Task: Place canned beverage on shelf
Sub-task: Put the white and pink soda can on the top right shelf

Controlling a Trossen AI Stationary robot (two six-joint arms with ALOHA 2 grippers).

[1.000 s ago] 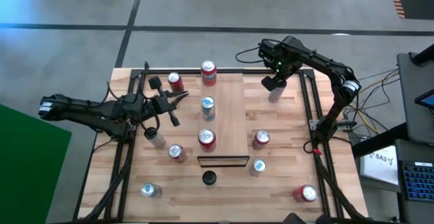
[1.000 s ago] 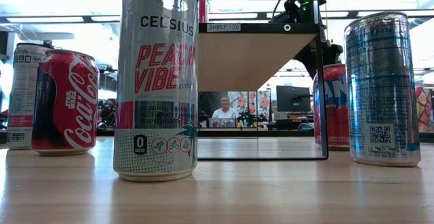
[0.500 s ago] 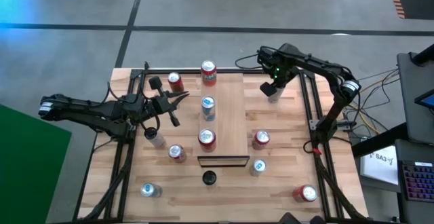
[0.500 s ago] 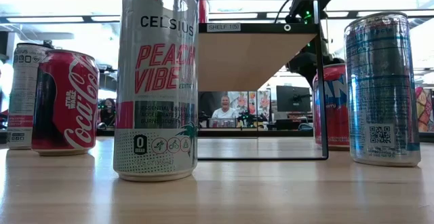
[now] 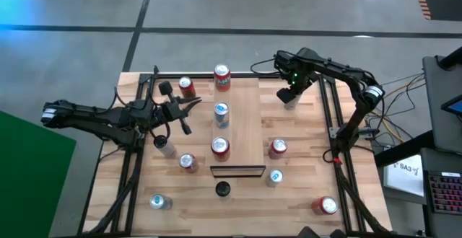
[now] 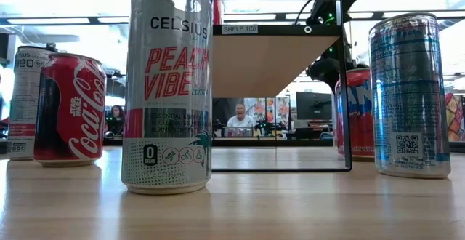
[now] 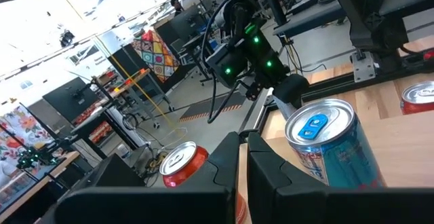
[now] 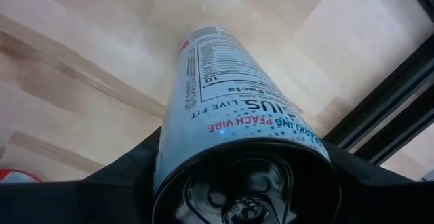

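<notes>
Shelf point(image 5: 242, 122) mid-bench carries three upright cans. Right claw point(image 5: 290, 98) has dropped onto a tall white can point(image 8: 230, 108) at the bench's far right, fingers straddling it, narrower than before. Left claw point(image 5: 189, 107) pinched shut beside the shelf, unmoved.

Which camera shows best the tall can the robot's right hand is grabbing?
The right wrist view: the tall white can fills it, top and label facing the camera, between the right gripper's fingers. The high view shows only a small bit of it under that gripper. The low view hides it; the left wrist view doesn't clearly show it.
</notes>
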